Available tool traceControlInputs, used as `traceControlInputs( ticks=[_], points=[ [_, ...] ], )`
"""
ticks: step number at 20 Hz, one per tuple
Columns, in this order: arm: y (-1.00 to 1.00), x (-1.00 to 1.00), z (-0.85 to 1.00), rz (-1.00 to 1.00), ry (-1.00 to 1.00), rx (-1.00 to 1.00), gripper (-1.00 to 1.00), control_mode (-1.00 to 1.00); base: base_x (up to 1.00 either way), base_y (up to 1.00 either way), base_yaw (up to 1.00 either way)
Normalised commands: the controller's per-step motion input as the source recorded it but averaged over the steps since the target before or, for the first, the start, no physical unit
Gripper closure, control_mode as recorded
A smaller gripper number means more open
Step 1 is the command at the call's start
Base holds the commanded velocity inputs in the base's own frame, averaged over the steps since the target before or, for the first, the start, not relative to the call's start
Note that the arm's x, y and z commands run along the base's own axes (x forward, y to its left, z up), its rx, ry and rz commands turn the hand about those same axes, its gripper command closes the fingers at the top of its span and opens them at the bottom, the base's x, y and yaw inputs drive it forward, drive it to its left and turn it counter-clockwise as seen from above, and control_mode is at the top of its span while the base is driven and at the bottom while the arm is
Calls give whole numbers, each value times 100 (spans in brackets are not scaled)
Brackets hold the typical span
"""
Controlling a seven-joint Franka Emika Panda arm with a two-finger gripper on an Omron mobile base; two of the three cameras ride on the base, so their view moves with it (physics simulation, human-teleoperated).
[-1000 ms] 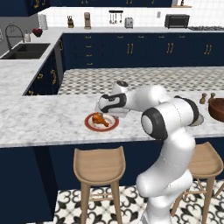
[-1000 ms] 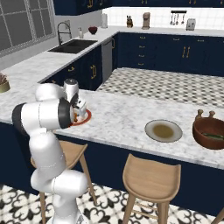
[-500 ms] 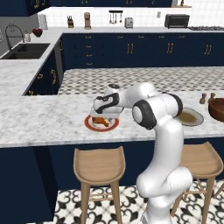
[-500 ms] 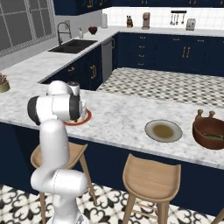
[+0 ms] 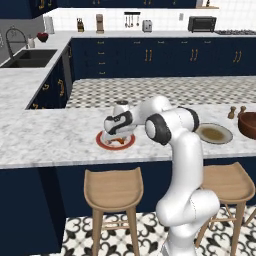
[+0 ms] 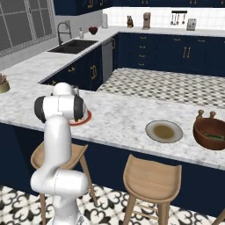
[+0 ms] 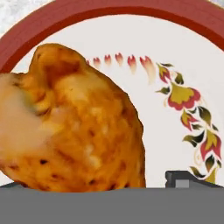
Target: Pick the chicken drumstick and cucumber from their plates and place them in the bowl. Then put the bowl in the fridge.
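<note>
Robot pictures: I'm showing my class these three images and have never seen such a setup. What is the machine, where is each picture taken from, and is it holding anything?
It is a white robot arm in a simulated kitchen. Two pictures look over it from behind, left and right; the third looks along its hand. Its gripper, open and holding nothing, hangs low over the chicken drumstick on the red-rimmed plate. Farther along the counter lie a beige plate and a wooden bowl with something green inside.

Golden chicken drumstick (image 7: 74, 122) lies on the red-rimmed plate (image 7: 175, 57) (floral pattern); cucumber (image 6: 215, 137) in wooden bowl (image 6: 210, 132).
</note>
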Motion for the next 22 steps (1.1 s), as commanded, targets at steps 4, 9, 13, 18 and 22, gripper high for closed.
traceControlInputs(
  ticks=[4, 9, 13, 18, 22],
  points=[
    [0, 2, -9, 5, -1, -1, 100, -100, 0, 0, 0],
    [0, -31, 17, 0, -1, 2, 100, -100, 0, 0, 0],
    [-1, -98, 96, 0, -10, 11, 100, -100, 0, 0, 0],
    [-19, -100, 100, -1, -17, 11, 100, -100, 0, 0, 0],
    [-57, -100, 100, -14, -21, 1, 100, -100, 0, 0, 0]
  ],
)
